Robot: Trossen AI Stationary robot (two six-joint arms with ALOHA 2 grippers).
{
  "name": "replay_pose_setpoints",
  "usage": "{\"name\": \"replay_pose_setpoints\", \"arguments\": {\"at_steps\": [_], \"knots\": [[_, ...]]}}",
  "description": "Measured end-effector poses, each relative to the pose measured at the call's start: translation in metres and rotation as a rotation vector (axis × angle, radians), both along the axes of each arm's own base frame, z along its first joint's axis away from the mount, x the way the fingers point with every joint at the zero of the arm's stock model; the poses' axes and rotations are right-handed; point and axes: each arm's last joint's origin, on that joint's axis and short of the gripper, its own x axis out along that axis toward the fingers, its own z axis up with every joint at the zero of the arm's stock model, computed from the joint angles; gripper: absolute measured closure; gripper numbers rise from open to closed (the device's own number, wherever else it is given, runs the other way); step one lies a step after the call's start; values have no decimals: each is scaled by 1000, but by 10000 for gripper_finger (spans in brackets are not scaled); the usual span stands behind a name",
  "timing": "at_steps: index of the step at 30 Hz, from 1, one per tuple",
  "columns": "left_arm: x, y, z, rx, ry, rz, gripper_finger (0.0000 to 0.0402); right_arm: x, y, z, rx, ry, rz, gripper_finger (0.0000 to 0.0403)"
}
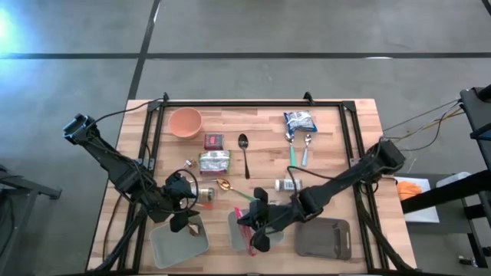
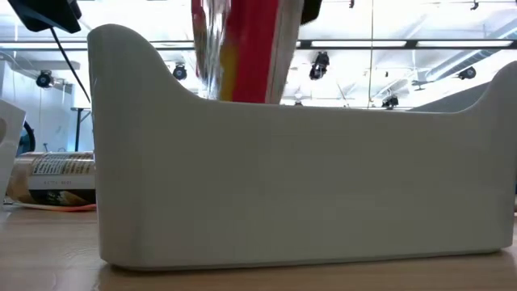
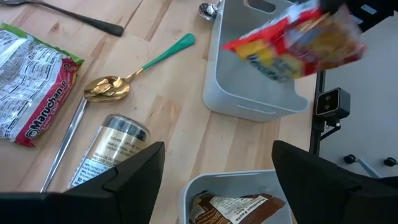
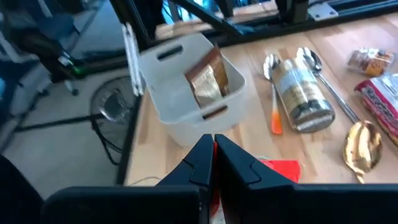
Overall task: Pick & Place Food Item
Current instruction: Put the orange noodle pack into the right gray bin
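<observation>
Red-and-yellow crinkly plastic snack packet (image 3: 295, 43) hangs upright over the middle light-grey plastic bin (image 3: 249, 62), pinched at its top edge by the right end effector (image 1: 255, 224), which is clenched on it. Held high and vertical prob. so it drops straight past the bin rim; in the low view it shows at top centre, its lower end behind the bin wall. Pkt looks glossy, thin, floppy; red w/ yellow patch and pale print, text too blurred to read.

Left end effector (image 1: 181, 222), lower left of high view, is released, fingers spread, over the left grey bin (image 3: 249, 183), which holds a brown-and-gold foil packet (image 3: 233, 208). Likely just waiting.

On the wooden bench (image 1: 337, 153) nearby: gold spoon (image 3: 107, 88), green-handled spoon (image 3: 168, 51), dark-lidded jar on its side (image 3: 106, 152), ramen pkt (image 3: 34, 81).
</observation>
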Motion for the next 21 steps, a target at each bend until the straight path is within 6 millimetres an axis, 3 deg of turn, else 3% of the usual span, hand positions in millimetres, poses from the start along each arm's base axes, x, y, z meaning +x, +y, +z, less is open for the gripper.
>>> {"name": "replay_pose_setpoints", "arguments": {"at_steps": [10,21], "knots": [[0,0,0,11,2,-19,99,13,8,-23,-16,-30,-31,395],[0,0,0,18,1,-29,99,12,12,-18,-69,-93,-59,395]]}}
